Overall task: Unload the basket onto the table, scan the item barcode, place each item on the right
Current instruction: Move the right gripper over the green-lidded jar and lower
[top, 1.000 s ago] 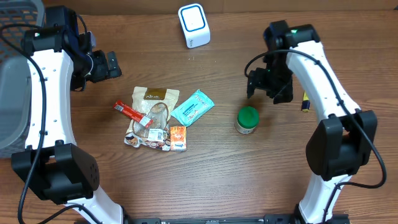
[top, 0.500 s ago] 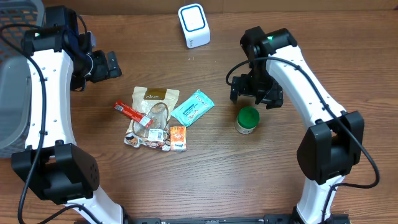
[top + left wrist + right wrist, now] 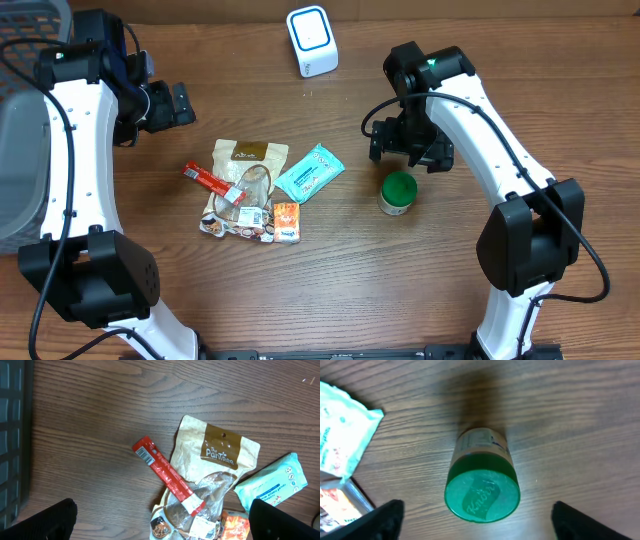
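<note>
Lettering reads Knorr on jar lid [image 3: 482,495], Pantree on pouch [image 3: 220,455]; left fingers [image 3: 40,520] and right fingers [image 3: 375,520] spread.

Brown wood-grain table [image 3: 330,300], grey bin [image 3: 18,160] alongside

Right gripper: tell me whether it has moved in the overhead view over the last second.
Yes. The right gripper shifted left, from the upper right of the stationary green-lidded round jar to just beyond it, almost over it.

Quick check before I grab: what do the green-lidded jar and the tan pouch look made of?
Green-lidded jar: lid looks matte moulded plastic, lettering embossed; body labelled, glass or plastic unclear. Tan pouch: creased kraft-paper look, with clear glossy window, probably film.
</note>
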